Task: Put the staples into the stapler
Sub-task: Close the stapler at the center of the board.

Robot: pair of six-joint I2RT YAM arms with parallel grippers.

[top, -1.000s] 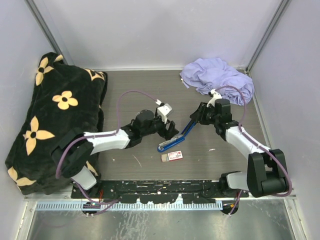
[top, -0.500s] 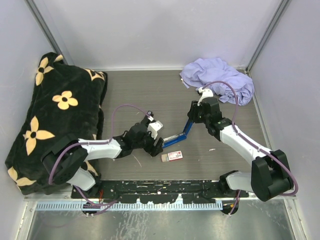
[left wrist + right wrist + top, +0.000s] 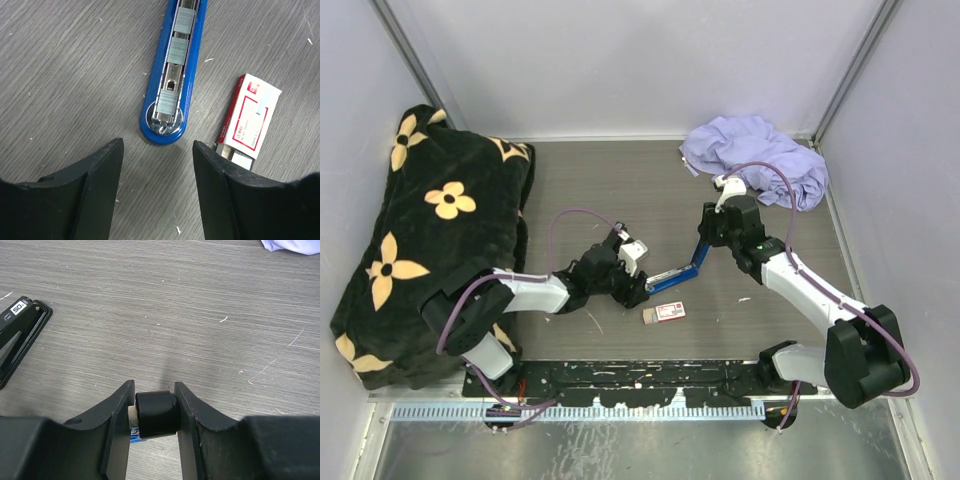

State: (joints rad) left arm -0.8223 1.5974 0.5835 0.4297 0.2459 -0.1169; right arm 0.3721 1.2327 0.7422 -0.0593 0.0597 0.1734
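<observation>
A blue stapler [image 3: 675, 272] lies open on the table, with its metal magazine [image 3: 171, 75] facing up and strips of staples in the channel. My left gripper [image 3: 156, 165] is open and empty, just short of the stapler's rounded end; it also shows in the top view [image 3: 638, 288]. The staples box [image 3: 249, 120], white with a red label, lies just right of that end, its drawer slightly out; it also shows in the top view [image 3: 664, 313]. My right gripper [image 3: 154, 390] is shut on the stapler's black far end [image 3: 156, 414], at the raised arm in the top view [image 3: 704, 240].
A black stapler [image 3: 19, 335] lies flat to the left in the right wrist view. A purple cloth [image 3: 755, 160] is bunched at the back right. A black blanket with yellow flowers [image 3: 430, 230] fills the left side. Walls close in the table.
My left gripper has drawn back from over the stapler to its near end and sits lower. My right gripper has barely shifted, and the stapler lies opened out flatter.
</observation>
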